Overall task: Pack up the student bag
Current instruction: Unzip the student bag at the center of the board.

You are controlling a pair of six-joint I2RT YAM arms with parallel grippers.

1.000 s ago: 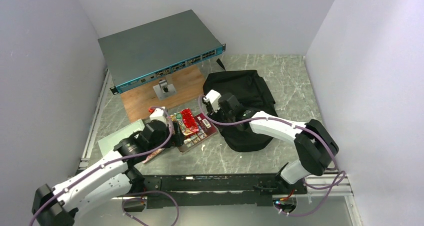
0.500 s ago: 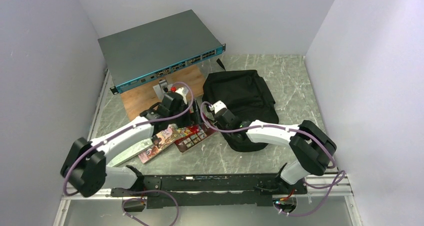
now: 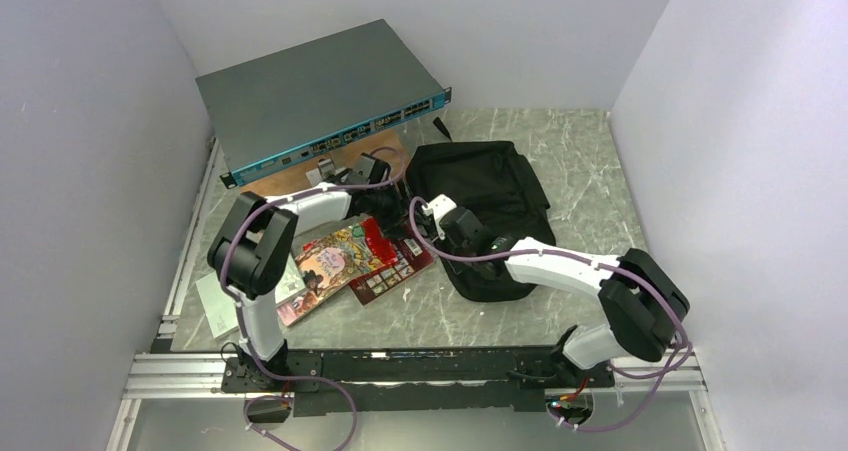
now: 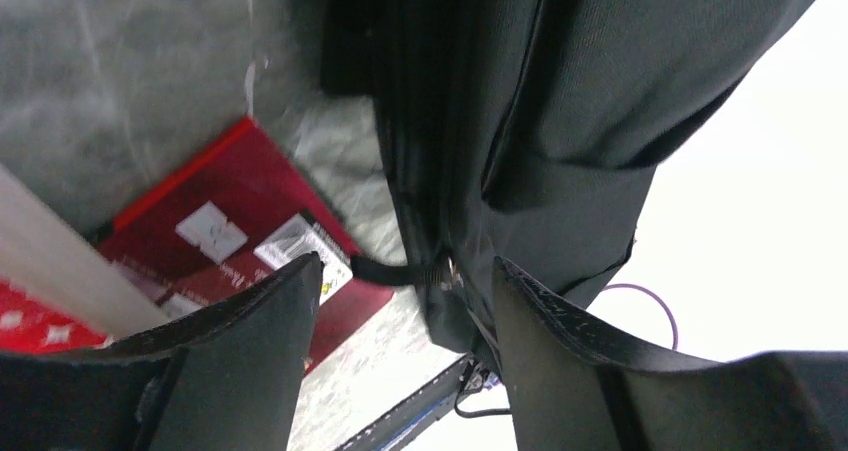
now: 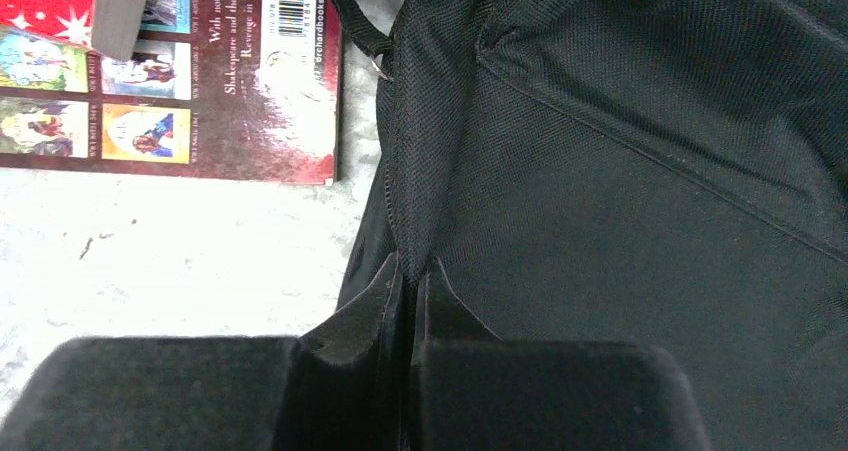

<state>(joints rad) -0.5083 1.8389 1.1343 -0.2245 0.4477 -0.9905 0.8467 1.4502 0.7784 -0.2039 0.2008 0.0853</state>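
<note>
The student bag (image 3: 490,196) is a black fabric backpack lying flat right of centre. My right gripper (image 3: 445,237) sits at its near left edge; in the right wrist view it (image 5: 410,266) is shut, with a fold of the bag's seam (image 5: 415,151) pinched between the tips. My left gripper (image 3: 388,193) reaches over to the bag's far left edge. In the left wrist view it (image 4: 405,266) is open, its fingers straddling a black zipper pull (image 4: 400,271) that hangs off the bag (image 4: 570,91).
A flat grey network switch (image 3: 320,96) rests on a wooden board (image 3: 365,161) at the back left. Colourful books (image 3: 335,261) and a dark red book (image 3: 400,263) lie just left of the bag. White walls close in on both sides.
My left arm has swung from over the books to the bag's left edge, its jaws narrowing. My right gripper has closed on the bag's edge.
</note>
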